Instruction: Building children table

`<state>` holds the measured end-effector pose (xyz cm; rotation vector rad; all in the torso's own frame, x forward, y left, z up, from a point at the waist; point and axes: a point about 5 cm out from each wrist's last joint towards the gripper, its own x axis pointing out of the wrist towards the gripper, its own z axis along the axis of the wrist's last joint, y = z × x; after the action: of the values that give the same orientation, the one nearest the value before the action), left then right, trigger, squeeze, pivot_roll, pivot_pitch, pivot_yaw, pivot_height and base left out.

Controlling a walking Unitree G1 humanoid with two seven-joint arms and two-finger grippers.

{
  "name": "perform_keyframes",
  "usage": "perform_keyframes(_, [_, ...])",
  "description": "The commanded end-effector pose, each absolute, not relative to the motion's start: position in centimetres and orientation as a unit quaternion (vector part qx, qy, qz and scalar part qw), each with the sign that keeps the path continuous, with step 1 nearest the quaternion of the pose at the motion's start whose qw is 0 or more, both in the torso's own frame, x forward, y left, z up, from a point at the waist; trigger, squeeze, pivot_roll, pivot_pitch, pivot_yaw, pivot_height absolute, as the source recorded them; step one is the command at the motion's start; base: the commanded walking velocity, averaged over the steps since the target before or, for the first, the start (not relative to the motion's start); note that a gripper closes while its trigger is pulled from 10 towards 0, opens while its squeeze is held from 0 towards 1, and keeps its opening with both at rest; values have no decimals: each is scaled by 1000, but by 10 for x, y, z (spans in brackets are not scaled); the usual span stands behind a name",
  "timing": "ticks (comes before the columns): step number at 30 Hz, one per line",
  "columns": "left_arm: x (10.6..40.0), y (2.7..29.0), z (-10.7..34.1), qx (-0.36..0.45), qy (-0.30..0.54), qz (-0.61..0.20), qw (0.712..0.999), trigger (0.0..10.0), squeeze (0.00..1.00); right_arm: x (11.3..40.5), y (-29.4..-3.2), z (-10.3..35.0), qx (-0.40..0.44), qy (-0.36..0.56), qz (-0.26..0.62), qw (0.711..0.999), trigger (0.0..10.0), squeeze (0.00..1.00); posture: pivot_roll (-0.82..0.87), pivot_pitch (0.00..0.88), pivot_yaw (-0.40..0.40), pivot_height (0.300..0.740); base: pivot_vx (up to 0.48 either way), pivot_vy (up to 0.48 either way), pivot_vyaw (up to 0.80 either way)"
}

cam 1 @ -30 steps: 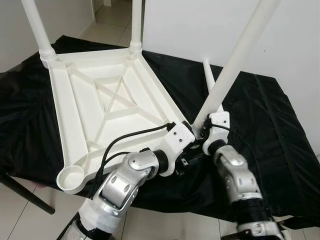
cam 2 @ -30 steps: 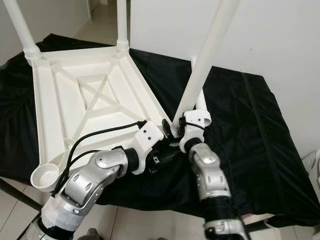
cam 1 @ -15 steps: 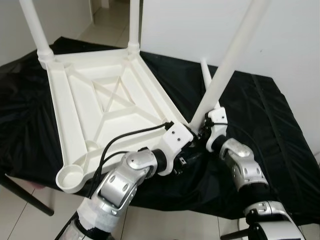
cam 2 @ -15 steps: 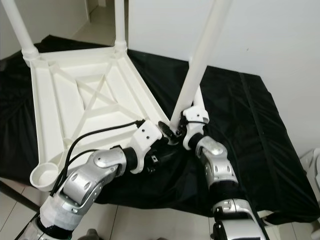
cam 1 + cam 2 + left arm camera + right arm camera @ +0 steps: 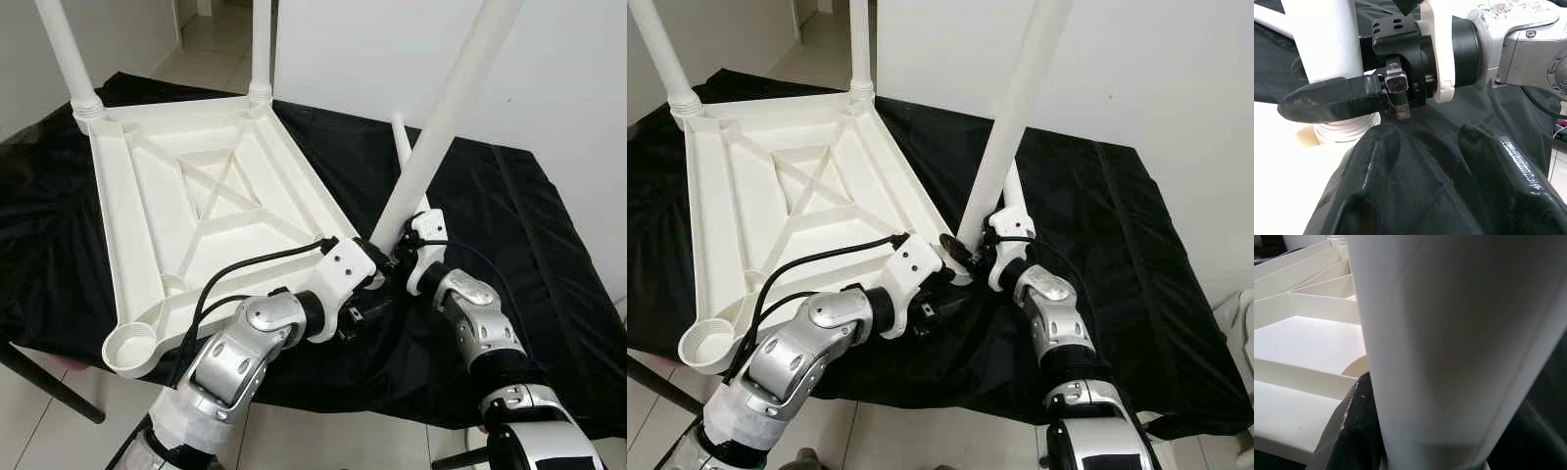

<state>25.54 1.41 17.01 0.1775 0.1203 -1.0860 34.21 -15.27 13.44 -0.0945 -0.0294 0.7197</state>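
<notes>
Hidden: tops of all three mounted legs cut off by the frame; fourth leg (image 5: 404, 157) lying on the black cloth (image 5: 509, 225), mostly behind the tilted leg (image 5: 441, 117).
Tabletop (image 5: 196, 206): white, upside down on the cloth-covered worktop, ribs up.
Corner sockets: two far ones filled with upright legs; near left socket (image 5: 132, 348) empty.
Right gripper (image 5: 1334, 100): fingers clamped on the tilted leg's base at the near right corner.
Left gripper (image 5: 1427, 147): fingers spread, holding nothing, just beside that corner.
</notes>
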Motion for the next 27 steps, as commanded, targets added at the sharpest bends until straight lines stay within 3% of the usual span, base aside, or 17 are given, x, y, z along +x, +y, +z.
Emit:
perform_keyframes(1, [253, 11, 171, 85, 57, -517, 850, 10000, 0, 338, -151, 123, -44, 5, 359, 932, 10000, 0, 148, 52, -107, 740, 0, 0, 0])
perform_keyframes(13, [252, 9, 170, 82, 57, -519, 849, 10000, 0, 335, -148, 122, -21, 5, 234, 972, 10000, 0, 142, 53, -111, 740, 0, 0, 0])
perform_keyframes(17, [251, 9, 169, 81, 59, -520, 848, 10000, 0, 328, -148, 117, -8, 25, 98, 995, 10000, 0, 138, 52, -113, 740, 0, 0, 0])
perform_keyframes(22, [251, 8, 169, 82, 59, -522, 847, 10000, 0, 316, -150, 116, -18, 18, -31, 999, 10000, 0, 142, 47, -119, 740, 0, 0, 0])
perform_keyframes(27, [250, 8, 169, 82, 59, -523, 846, 10000, 0, 310, -142, 117, -9, 16, -46, 999, 10000, 0, 139, 41, -116, 740, 0, 0, 0])
